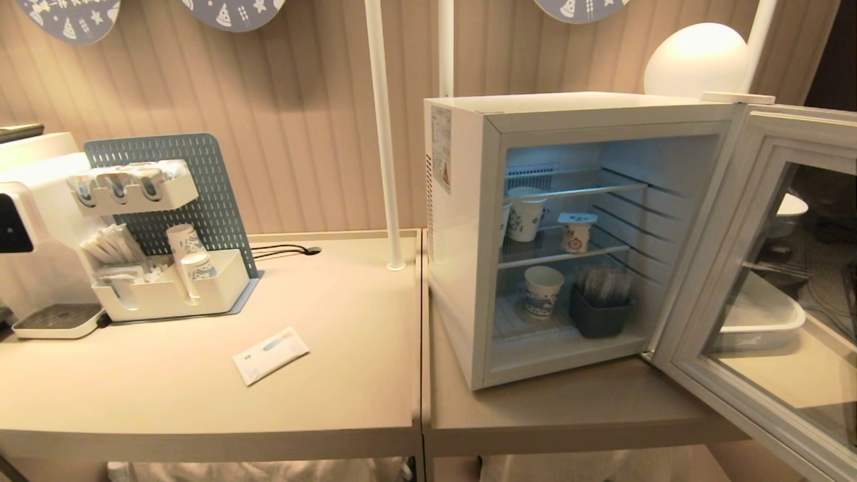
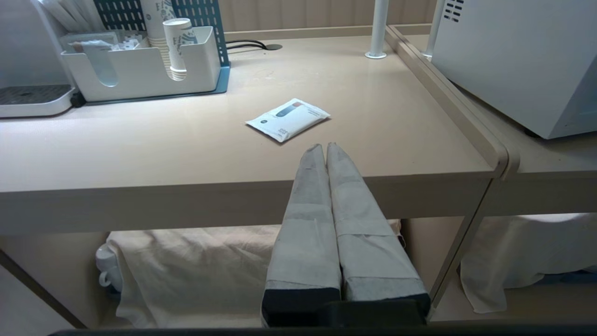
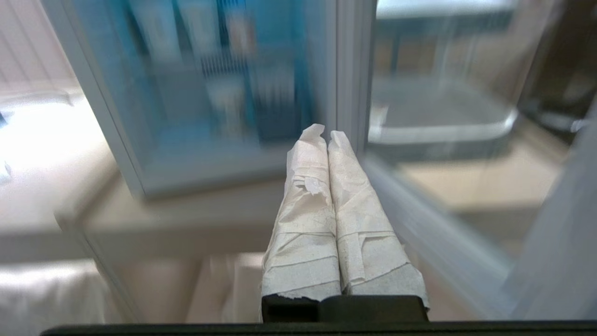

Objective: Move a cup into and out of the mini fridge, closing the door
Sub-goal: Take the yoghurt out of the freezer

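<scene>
A hotel-style drinks corner: coffee machine (image 1: 33, 221), paper cups (image 1: 189, 258), mini fridge (image 1: 462, 221).

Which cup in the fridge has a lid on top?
The small cup on the middle shelf, toward the right. It has a flat white lid and orange print; the two taller paper cups are open-topped with blue patterns.

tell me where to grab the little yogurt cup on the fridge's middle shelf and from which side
Grip the cup around its side wall, below the overhanging square lid, probably coming straight in through the open front of the mini fridge. It stands upright; a paper cup sits to its left, and the shelf above leaves little room overhead.
</scene>
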{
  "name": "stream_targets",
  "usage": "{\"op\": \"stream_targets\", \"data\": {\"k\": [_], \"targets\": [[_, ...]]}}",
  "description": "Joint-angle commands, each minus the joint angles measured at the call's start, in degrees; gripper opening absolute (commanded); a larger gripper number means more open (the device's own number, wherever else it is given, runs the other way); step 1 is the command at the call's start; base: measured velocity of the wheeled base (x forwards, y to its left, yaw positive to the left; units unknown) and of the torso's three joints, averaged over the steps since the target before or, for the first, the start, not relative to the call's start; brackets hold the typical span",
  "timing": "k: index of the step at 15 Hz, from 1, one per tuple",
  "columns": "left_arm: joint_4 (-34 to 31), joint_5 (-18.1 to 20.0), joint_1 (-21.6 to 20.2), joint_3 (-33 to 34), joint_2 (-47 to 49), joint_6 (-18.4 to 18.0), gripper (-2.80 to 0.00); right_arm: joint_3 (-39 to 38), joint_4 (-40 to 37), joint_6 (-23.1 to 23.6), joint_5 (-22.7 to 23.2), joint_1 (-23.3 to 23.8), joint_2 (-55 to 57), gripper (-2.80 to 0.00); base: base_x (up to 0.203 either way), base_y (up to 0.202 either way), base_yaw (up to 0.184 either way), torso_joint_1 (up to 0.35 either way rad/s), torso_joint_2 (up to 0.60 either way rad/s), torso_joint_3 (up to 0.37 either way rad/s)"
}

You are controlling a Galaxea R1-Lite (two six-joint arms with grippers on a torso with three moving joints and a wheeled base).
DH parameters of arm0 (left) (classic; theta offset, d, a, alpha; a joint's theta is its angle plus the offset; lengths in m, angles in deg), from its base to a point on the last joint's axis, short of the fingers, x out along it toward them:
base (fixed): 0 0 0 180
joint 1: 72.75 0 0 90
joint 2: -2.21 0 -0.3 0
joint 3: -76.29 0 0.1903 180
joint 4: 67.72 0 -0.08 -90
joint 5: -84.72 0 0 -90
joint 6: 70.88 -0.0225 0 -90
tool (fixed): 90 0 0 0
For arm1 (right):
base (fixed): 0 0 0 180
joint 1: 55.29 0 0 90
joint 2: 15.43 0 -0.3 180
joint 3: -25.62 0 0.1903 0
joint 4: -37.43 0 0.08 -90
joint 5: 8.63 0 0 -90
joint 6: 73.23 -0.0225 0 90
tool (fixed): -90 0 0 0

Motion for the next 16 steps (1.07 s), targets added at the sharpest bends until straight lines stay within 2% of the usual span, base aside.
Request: {"op": "stream_targets", "data": {"k": [1,6,9,12,13,14,16], "targets": [[0.0,0.0,0.0,0.0,0.1,0.1,-2.80,9.3,-0.4,-0.1,-0.2,0.0,10.6,-2.80,0.000,0.000,0.000,0.000,0.00,0.000],[0.0,0.0,0.0,0.0,0.1,0.2,-2.80,29.8,-1.1,-0.1,-0.1,-1.1,51.4,-2.80,0.000,0.000,0.000,0.000,0.00,0.000],[0.0,0.0,0.0,0.0,0.1,0.4,-2.80,37.1,-0.6,0.2,0.3,-4.1,69.6,-2.80,0.000,0.000,0.000,0.000,0.00,0.000],[0.0,0.0,0.0,0.0,0.2,0.6,-2.80,40.2,0.1,0.0,2.3,-8.6,81.2,-2.80,0.000,0.000,0.000,0.000,0.00,0.000],[0.0,-0.1,0.0,0.0,0.2,0.7,-2.80,40.6,0.3,-0.1,3.2,-10.1,83.9,0.00,0.000,0.000,0.000,0.000,0.00,0.000],[0.0,-0.1,0.0,0.0,0.2,0.7,-2.80,41.0,1.1,-0.5,3.8,-11.2,86.3,0.00,0.000,0.000,0.000,0.000,0.00,0.000],[0.0,-0.1,0.0,0.0,0.1,0.7,-2.80,41.4,11.0,-2.8,4.0,-12.5,90.8,0.00,0.000,0.000,0.000,0.000,0.00,0.000]]}}
